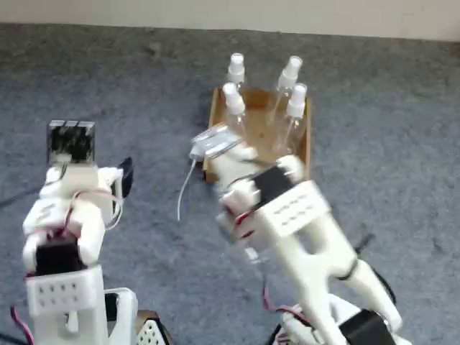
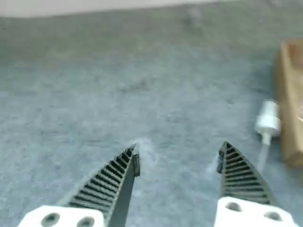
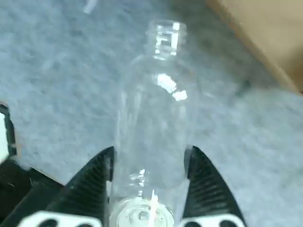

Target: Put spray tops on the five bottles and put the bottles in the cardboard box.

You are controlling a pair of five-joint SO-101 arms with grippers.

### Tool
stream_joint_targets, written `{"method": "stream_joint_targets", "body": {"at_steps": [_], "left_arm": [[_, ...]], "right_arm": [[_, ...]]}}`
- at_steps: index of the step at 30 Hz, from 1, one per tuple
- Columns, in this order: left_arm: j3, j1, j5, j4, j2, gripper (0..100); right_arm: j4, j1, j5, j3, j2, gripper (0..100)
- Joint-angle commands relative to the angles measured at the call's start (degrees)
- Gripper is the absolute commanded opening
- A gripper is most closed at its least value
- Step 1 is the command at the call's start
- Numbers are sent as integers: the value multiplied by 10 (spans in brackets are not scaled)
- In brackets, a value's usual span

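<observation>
Box [image 1: 309, 144] holds four capped bottles [image 1: 234, 108]; right hand [image 3: 149, 158] grips one uncapped bottle [image 3: 154, 104].

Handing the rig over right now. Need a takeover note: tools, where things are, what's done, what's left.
Left tool: open, holding nothing, over the carpet.
Right tool: shut on the fifth bottle, whose neck is bare.
Loose spray top: lying on the carpet beside the cardboard box.
Done: four topped bottles stand in the box, as far as the high view shows.
Left: fit the loose top on the held bottle, then put that bottle in the box.
</observation>
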Motion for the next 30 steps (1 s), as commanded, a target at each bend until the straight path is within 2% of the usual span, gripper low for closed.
{"method": "stream_joint_targets", "body": {"at_steps": [1,6,8,12,15,19,25,30], "left_arm": [[-194,67,-15,78,200,220],[-361,126,-77,141,406,223],[-415,141,-88,144,480,224],[-497,150,-92,143,611,224],[-546,146,-91,143,692,224],[-607,148,-94,143,778,224],[-655,168,-95,139,857,225],[-654,175,-95,84,897,225]], "right_arm": [[27,204,112,-86,-40,5],[-12,440,236,-69,-21,5],[-58,495,270,-30,-7,5],[-179,560,308,66,38,5],[-267,585,307,120,73,5],[-333,586,308,160,106,5],[-378,564,305,170,132,5],[-378,546,305,170,150,5]]}}
